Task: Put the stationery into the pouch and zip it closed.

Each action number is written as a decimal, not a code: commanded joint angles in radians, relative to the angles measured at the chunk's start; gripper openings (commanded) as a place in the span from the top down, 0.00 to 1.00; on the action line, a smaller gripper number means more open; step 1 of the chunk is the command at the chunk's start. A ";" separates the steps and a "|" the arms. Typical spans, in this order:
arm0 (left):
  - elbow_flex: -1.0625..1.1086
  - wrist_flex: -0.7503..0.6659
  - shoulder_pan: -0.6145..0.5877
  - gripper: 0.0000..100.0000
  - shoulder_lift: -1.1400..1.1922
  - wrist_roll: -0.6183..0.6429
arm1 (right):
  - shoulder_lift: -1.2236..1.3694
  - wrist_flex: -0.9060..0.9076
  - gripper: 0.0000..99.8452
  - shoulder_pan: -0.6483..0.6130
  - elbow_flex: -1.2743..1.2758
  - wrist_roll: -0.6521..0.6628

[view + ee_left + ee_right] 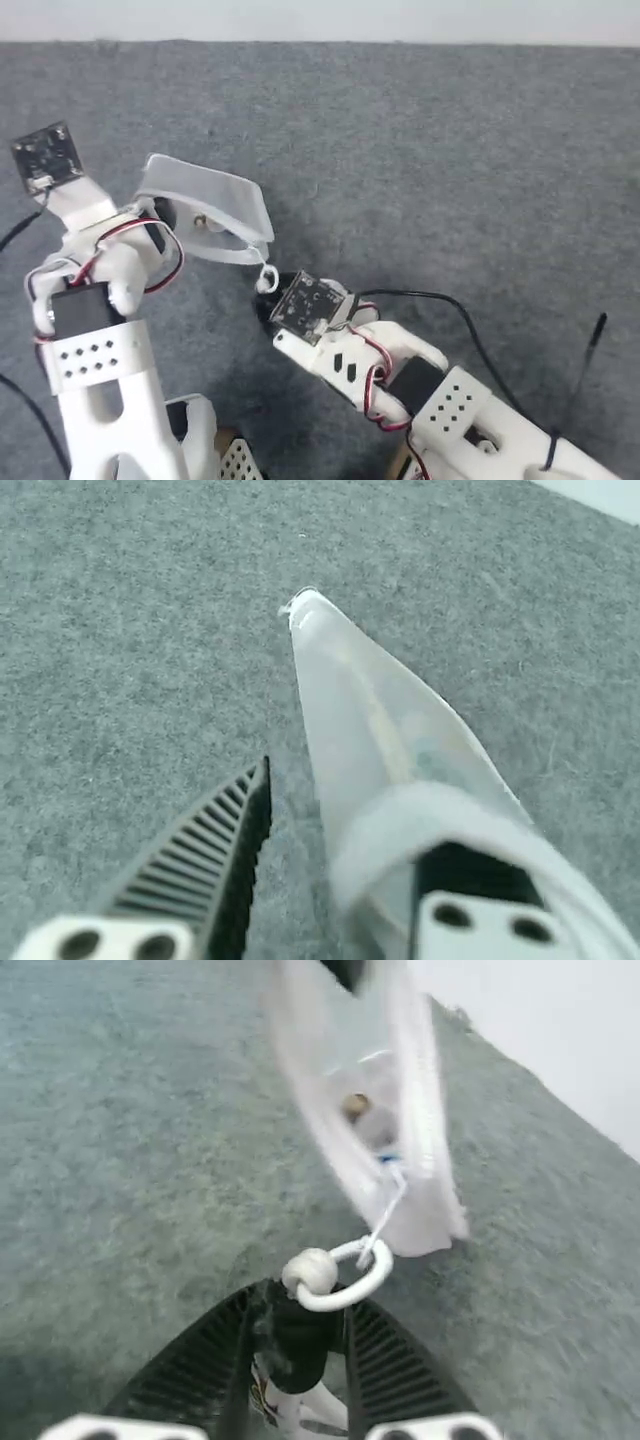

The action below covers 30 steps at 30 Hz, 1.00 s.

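From above, the translucent pouch hung clear of the grey desk at the left centre of the frame. It was carried by the left hand, and its white pull ring dangled from its lower right corner, right at the tip of the right hand. The left wrist view added what the high view hid. The left hand's fingers stood apart, the pouch's white-banded mouth was draped over one finger, and bare desk showed between the pouch and the other, ribbed finger. Through the pouch wall there lay a long pale item and a greenish patch. The right wrist view showed the pouch's far side, with a small brownish round thing and a blue bit inside. It also showed the right hand closed on a small dark piece just under the ring and its bead. What that piece was could not be told.
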 commanded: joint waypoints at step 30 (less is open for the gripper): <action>0.056 -0.055 0.463 0.75 -0.009 -0.213 | -0.094 0.104 0.99 -0.127 -0.008 0.018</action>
